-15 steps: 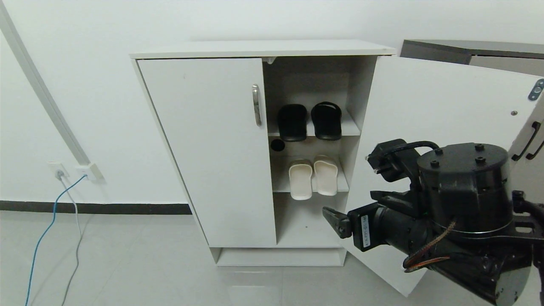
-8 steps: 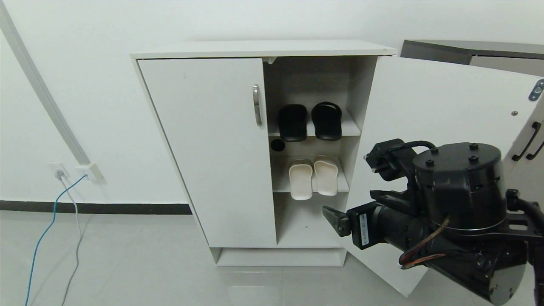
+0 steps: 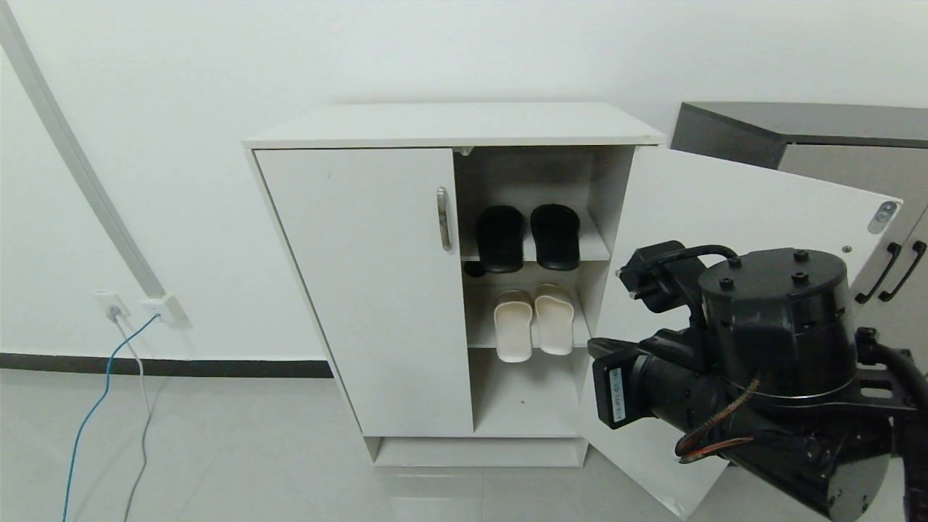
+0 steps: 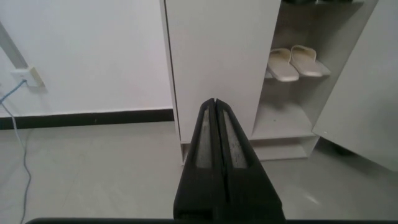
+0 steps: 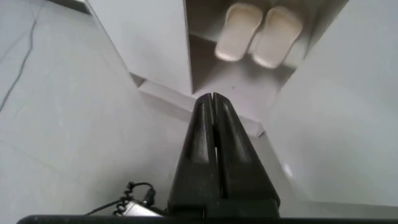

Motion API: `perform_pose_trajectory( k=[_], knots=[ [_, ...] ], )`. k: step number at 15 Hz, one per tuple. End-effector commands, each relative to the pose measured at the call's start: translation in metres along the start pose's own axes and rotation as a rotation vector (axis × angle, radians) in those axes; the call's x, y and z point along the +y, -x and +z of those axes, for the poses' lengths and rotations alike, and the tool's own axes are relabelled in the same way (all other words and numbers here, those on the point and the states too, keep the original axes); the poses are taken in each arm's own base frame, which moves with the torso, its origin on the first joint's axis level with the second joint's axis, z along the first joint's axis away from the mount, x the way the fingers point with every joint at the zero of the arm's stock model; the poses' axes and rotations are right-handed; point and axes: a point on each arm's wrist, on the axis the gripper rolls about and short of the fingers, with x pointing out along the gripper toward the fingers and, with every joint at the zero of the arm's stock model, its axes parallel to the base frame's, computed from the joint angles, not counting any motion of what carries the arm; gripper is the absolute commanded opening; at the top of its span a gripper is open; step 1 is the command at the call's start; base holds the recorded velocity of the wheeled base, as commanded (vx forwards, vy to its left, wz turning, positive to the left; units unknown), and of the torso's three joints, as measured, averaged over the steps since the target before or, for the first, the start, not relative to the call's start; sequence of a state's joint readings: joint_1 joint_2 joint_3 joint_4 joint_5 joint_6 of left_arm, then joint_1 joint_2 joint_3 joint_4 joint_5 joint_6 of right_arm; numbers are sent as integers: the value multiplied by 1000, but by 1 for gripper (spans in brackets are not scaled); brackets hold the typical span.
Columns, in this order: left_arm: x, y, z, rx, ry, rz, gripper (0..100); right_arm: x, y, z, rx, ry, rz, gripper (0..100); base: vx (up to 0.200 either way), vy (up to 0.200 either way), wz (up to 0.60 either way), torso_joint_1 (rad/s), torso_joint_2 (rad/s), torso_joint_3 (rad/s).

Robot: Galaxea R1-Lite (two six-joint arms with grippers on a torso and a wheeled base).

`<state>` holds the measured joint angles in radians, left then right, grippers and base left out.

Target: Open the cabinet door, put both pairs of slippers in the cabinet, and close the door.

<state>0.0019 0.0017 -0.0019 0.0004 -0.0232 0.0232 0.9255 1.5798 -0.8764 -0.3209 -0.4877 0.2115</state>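
Observation:
The white cabinet [image 3: 449, 123] stands against the wall. Its left door [image 3: 362, 275] is closed and its right door [image 3: 725, 210] is swung wide open. A pair of black slippers [image 3: 499, 235] lies on the upper shelf. A pair of white slippers [image 3: 513, 326] lies on the shelf below, also seen from the wrists [image 4: 297, 62] [image 5: 258, 34]. My right arm [image 3: 768, 348] hangs in front of the open door. Its gripper [image 5: 213, 96] is shut and holds nothing, low before the cabinet's open half. My left gripper [image 4: 214, 101] is shut and empty too, facing the closed door.
A grey cabinet [image 3: 834, 138] with black handles [image 3: 888, 272] stands just behind the open door. Wall sockets with a blue and a grey cable [image 3: 116, 312] sit at the left. Bare tiled floor [image 3: 217, 449] stretches in front and to the left.
The whole head view has shifted: the cabinet now sits lower and looks smaller, so the camera moved. The right gripper has closed.

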Motion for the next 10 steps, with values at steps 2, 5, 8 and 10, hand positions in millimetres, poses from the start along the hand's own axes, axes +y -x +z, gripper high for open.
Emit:
perform_pose_trajectory(
  k=[2,5,8,10],
  knots=[
    [0,0,0,1,0,1,0,1,-1,-1,3,2,0,0,0,0,0,105,-459,-354],
    [0,0,0,1,0,3,0,1,-2,-2,6,3,-1,0,0,0,0,121,-465,-343],
    [0,0,0,1,2,3,0,1,-2,-2,9,5,-1,0,0,0,0,141,-465,-326],
    [0,0,0,1,2,3,0,1,-2,-2,9,5,-1,0,0,0,0,158,-483,-320]
  ],
)
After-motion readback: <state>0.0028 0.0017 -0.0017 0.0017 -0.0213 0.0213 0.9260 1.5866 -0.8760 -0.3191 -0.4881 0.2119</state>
